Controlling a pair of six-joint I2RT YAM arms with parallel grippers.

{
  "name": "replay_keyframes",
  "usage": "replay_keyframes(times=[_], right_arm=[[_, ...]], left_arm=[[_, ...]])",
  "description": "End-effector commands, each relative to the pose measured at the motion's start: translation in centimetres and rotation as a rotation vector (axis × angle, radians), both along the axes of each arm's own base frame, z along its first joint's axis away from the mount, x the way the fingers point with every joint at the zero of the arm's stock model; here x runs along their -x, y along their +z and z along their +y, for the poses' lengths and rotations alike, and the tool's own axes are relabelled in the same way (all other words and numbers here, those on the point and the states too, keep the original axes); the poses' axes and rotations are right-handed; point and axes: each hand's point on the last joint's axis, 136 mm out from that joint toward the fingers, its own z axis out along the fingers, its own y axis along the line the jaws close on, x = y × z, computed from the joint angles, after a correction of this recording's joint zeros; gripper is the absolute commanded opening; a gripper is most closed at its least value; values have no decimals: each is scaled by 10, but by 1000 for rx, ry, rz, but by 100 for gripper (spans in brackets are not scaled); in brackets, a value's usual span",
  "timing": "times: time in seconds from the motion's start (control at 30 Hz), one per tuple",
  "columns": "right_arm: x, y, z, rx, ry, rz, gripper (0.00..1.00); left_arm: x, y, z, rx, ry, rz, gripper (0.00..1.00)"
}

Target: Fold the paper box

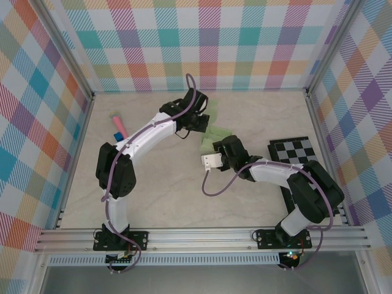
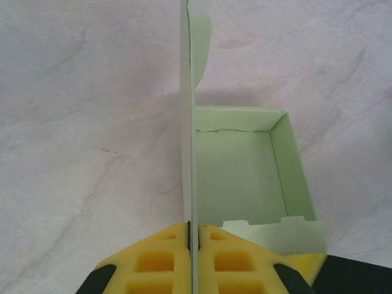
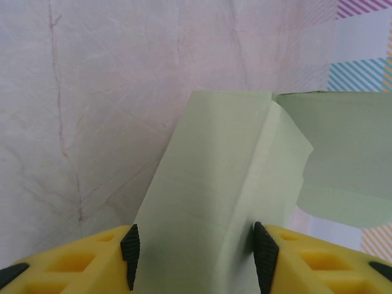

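Pinching upright wall of paper box (image 2: 245, 177) on bench (image 2: 79, 122) with left fingers (image 2: 156, 260), cavity stretching ahead beside them. Straddling a leaning flap with spread right fingers (image 3: 306, 257); cannot tell whether gripped.

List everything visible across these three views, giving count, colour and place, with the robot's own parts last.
pale light-green thin-card paper box: one, pale green, partly folded, mid-table between the pincers
small pink-and-blue stick: one, pink and blue, far left of table
black-and-white checkered board: one, black and white, table's right side
marbled beige table: one, beige, under everything
plaid walls: three, multicoloured, around the table
left arm, right arm: two, white and black, bases at near edge
left pincer: one, yellow, shut on an upright box panel
right pincer: one, yellow with black pads, either side of a box flap, grip unclear
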Motion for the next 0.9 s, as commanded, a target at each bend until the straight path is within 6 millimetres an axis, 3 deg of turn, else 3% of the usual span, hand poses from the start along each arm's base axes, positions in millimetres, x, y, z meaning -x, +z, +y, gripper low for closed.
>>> replay_keyframes(times=[0.0,0.17,0.37,0.67,0.87], right_arm=[[13,1,0,-65,-17,156,56],[15,3,-6,-148,-108,333,57],[23,-8,-13,-155,-185,513,54],[20,-24,-20,-125,-256,572,48],[11,-23,-17,-157,-328,612,43]], left_arm=[[15,-25,-1,12,-26,93,0],[19,-27,-2,32,-54,73,0],[19,-27,-4,58,-61,54,0],[17,-30,-7,72,-67,65,0],[20,-38,-7,92,-67,64,0]])
